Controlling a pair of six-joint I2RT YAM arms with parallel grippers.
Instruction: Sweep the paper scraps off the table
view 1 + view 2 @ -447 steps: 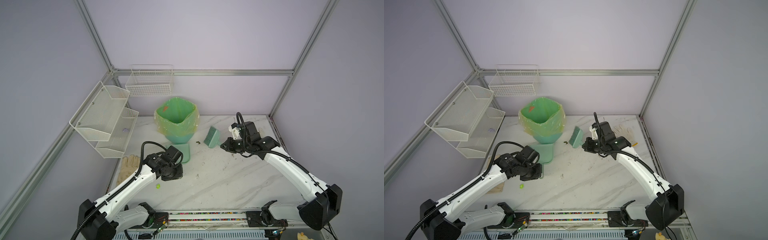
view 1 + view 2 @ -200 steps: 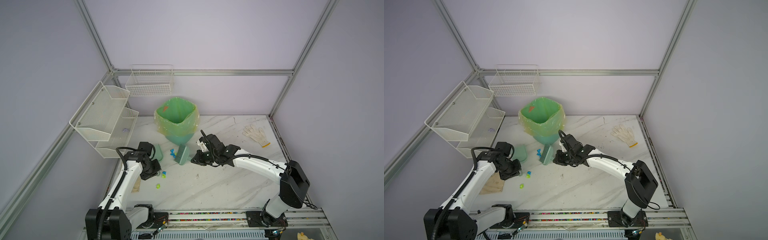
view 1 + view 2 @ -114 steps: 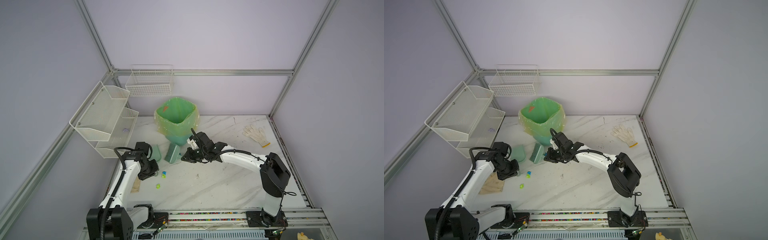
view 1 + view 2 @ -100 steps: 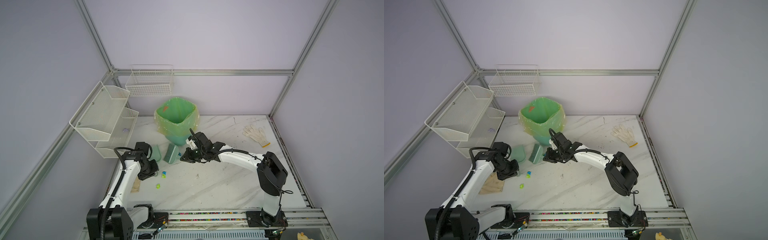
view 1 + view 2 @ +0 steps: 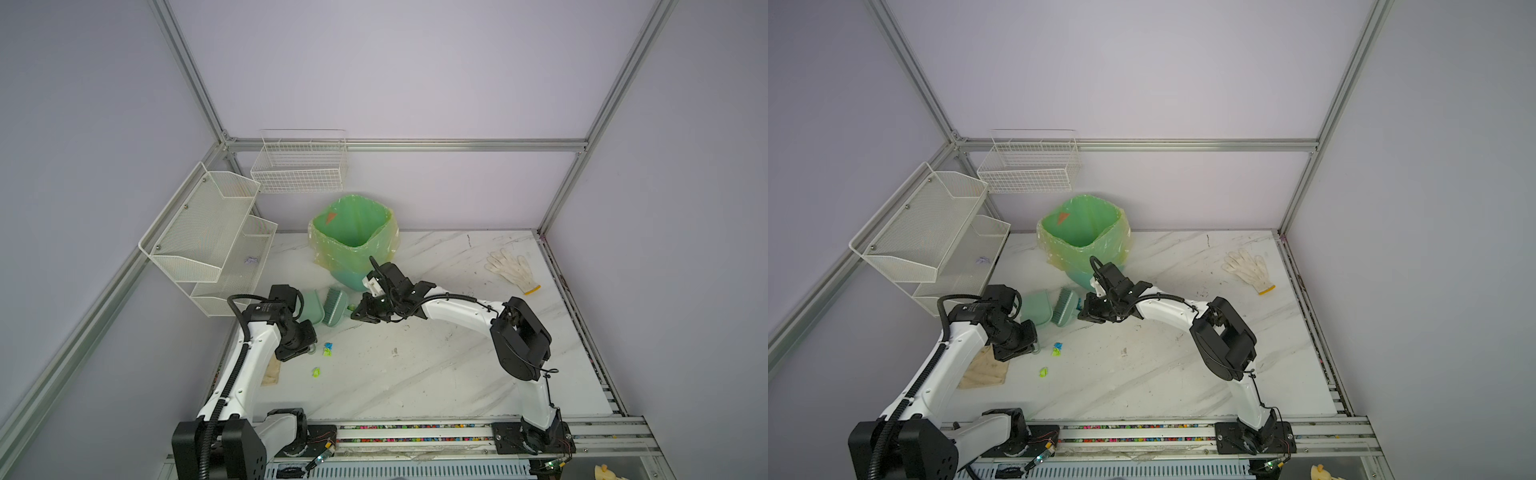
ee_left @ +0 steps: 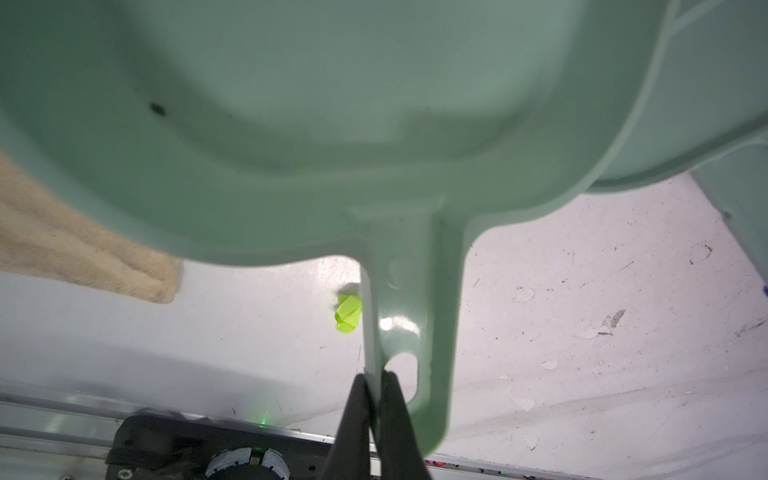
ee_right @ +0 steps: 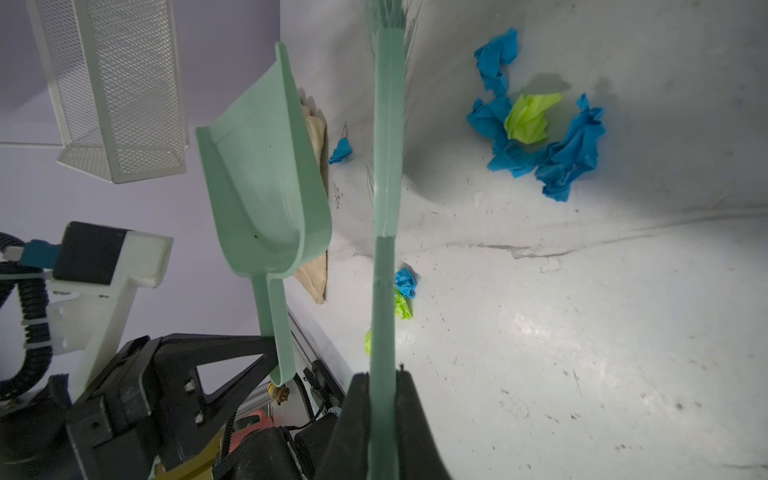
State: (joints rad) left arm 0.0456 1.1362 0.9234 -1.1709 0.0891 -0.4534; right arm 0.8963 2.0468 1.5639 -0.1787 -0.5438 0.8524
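Pinching dustpan point(image 6: 291, 124) handle in closed left hand point(image 6: 374, 383), clamping brush point(image 7: 384, 166) in closed right hand point(image 7: 382, 380): set dustpan lip flat on worktop point(image 5: 415, 374), drag bristles through paper scraps point(image 5: 327, 351) left of centre.

a green-bagged plastic bin point(image 5: 325, 249) stands below a white wire basket point(image 5: 300, 168); white knit gloves point(image 5: 513, 270) lie well apart from a beige glove point(image 5: 984, 370).

No legible txt, labels or nos. in any view; small mark on left arm point(image 5: 258, 308) too blurry to read.
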